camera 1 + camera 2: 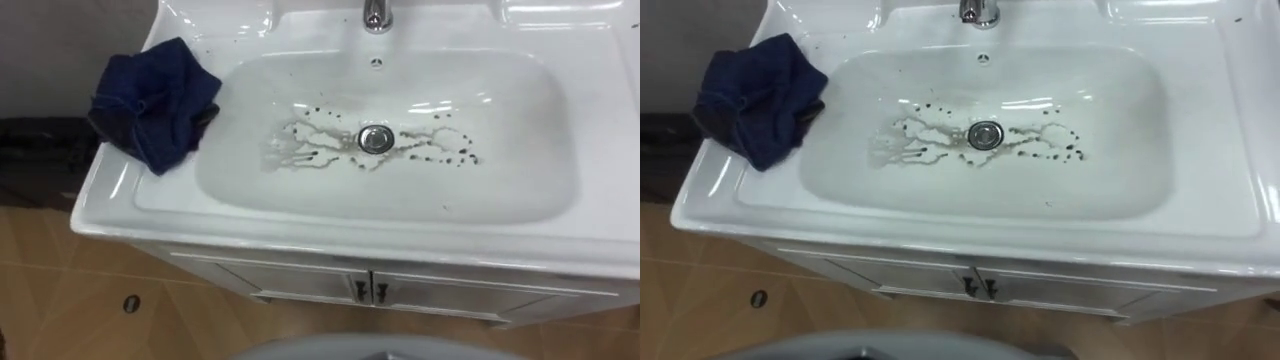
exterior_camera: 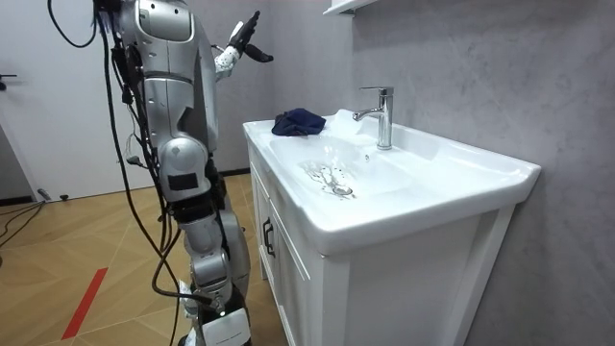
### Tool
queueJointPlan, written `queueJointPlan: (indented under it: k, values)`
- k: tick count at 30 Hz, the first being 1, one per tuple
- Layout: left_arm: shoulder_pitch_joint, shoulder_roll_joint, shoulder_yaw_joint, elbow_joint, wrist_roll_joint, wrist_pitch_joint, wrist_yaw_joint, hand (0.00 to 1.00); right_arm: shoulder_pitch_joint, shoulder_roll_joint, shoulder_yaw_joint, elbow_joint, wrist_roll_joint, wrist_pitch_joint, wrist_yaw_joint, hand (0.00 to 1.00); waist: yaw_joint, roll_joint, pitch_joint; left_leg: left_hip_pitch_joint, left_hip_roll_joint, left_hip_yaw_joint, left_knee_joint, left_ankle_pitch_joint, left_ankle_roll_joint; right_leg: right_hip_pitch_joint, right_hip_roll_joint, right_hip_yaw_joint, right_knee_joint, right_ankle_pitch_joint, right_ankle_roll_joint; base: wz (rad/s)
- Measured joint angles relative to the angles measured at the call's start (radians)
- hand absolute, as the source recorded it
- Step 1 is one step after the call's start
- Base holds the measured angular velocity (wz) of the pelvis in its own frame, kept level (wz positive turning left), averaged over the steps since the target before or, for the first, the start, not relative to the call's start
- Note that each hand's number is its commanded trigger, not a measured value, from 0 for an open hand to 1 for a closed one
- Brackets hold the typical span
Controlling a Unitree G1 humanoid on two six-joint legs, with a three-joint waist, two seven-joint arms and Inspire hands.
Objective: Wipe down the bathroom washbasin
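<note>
While the robot stands at the front edge of the white ceramic basin (image 1: pixel 500 215), its left hand (image 2: pixel 245 42) is raised well clear of the rim, fingers straight and apart. 1 crumpled dark blue cloth (image 1: pixel 150 100) lies on the basin's left ledge. Dark specks (image 1: pixel 440 145) surround the round metal drain (image 1: pixel 375 138); the chrome tap (image 1: pixel 376 14) is cut off above

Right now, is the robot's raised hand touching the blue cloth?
Apart. The room view shows the left hand raised high in the air, open, well above the blue cloth lying on the basin's rim.

bathroom: washbasin (image 1: pixel 500 150), tap (image 1: pixel 376 14), cabinet (image 1: pixel 420 287)
</note>
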Motion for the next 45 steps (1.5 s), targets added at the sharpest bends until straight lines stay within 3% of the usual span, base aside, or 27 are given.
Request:
queueJointPlan:
  k: [3,5,8,11,15,25,30,37,43,45]
  values:
    - [-0.016,-0.003,-0.044,0.0,0.004,0.0,-0.012,0.0,-0.001,0.012,0.007,-0.005,0.001,0.003,-0.003,0.0,-0.005,-0.019,0.0048,0.001,0.004,0.015,-0.003,0.0,0.0,-0.005,0.006,0.024,0.0,0.0,-0.001,-0.17]
    - [-0.016,-0.012,-0.055,0.0,0.005,0.001,-0.02,0.0,0.0,0.017,0.007,-0.012,-0.003,0.006,-0.003,0.0,-0.007,-0.022,0.0015,0.001,0.005,0.025,-0.002,0.0,0.0,-0.006,0.007,0.036,0.0,0.002,-0.003,-0.2]
    - [-0.017,-0.024,-0.095,0.014,0.006,0.005,-0.032,0.0,0.003,0.019,0.007,-0.018,-0.031,0.013,-0.003,0.0,-0.038,-0.036,0.0,0.002,0.005,0.027,-0.002,0.0,0.0,-0.006,0.007,0.039,0.001,0.004,-0.002,-0.03]
    - [-0.017,-0.053,-0.155,0.047,0.029,0.016,-0.064,0.0,0.004,0.019,0.007,-0.02,-0.055,0.015,-0.004,0.0,-0.055,-0.037,-0.0011,0.003,0.003,0.026,-0.002,0.0,0.0,-0.005,0.007,0.042,0.002,0.005,0.001,-0.03]
    - [-0.019,-0.062,-0.207,0.146,0.041,0.021,-0.095,0.0,0.004,0.027,0.007,-0.02,-0.054,0.012,0.004,0.0,-0.079,-0.033,-0.0031,0.007,0.005,0.03,-0.002,0.0,0.0,-0.006,0.007,0.051,0.002,0.007,0.0,-0.06]
    - [-0.02,-0.068,-0.226,0.2,0.05,0.021,-0.107,0.0,0.006,0.032,0.037,-0.013,-0.032,0.021,0.017,0.0,-0.092,-0.025,-0.0069,0.021,0.013,0.056,-0.002,0.0,0.0,-0.007,0.012,0.068,0.018,0.009,-0.003,-0.07]
    - [-0.02,-0.094,-0.236,0.229,0.05,0.024,-0.116,0.0,0.004,0.034,0.055,-0.013,-0.031,0.035,0.024,0.0,-0.088,-0.032,-0.0054,0.018,0.013,0.074,-0.002,0.0,0.0,-0.019,0.014,0.078,0.02,0.009,-0.004,-0.02]
    - [-0.02,-0.097,-0.238,0.252,0.069,0.028,-0.136,0.0,0.001,0.039,0.066,-0.014,-0.032,0.056,0.026,0.0,-0.084,-0.039,-0.0062,0.014,0.013,0.081,-0.001,0.0,0.0,-0.025,0.015,0.087,0.023,0.009,-0.004,-0.03]
    - [-0.02,-0.097,-0.258,0.291,0.072,0.069,-0.139,0.0,-0.013,0.038,0.074,-0.015,-0.03,0.072,0.024,0.0,-0.082,-0.038,-0.0084,-0.002,0.015,0.082,-0.001,0.0,0.0,-0.052,0.017,0.092,0.038,0.01,-0.005,-0.01]
    - [-0.02,-0.097,-0.27,0.291,0.119,0.082,-0.155,0.0,-0.019,0.039,0.075,-0.015,-0.031,0.075,0.025,0.0,-0.082,-0.044,-0.0125,-0.004,0.016,0.083,-0.002,0.0,0.0,-0.055,0.022,0.093,0.039,0.011,-0.006,0.0]
